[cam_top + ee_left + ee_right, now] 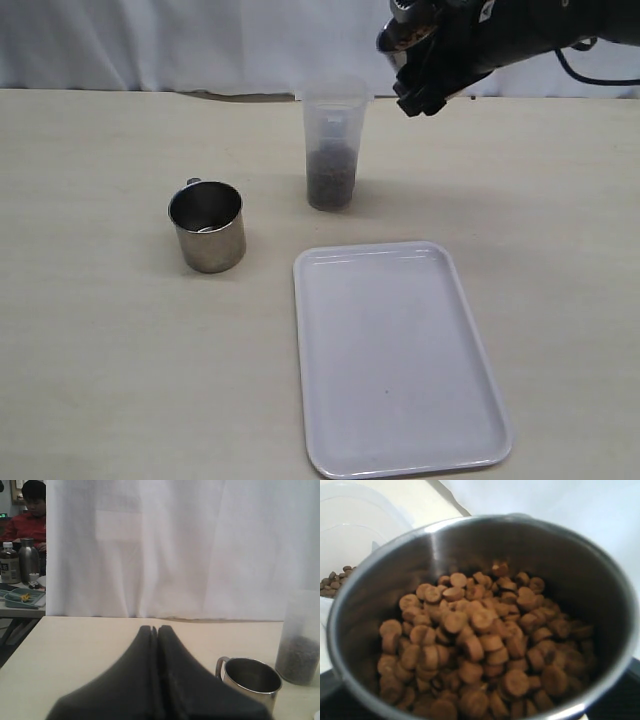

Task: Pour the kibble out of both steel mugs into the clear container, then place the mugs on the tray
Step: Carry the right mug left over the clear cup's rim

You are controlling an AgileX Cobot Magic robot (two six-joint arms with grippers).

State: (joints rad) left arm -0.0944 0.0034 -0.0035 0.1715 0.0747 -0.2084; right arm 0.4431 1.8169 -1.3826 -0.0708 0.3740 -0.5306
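My right gripper [425, 75] is shut on a steel mug [398, 40], held in the air just right of and above the clear container [333, 150]. In the right wrist view this mug [485, 545] fills the picture and is heaped with brown kibble [480, 645]. The container stands upright with dark kibble [331, 180] in its lower part, and its rim [350, 535] shows beside the held mug. The second steel mug [207, 227] stands empty on the table, left of the container. The white tray [395, 355] lies bare in front. My left gripper [154, 629] is shut on nothing, high over the table near that mug [250, 680].
A white curtain hangs behind the beige table [100, 350]. In the left wrist view a person in red [25, 515] sits beyond the table's end at a side table with bottles [10, 562]. The left arm does not show in the exterior view.
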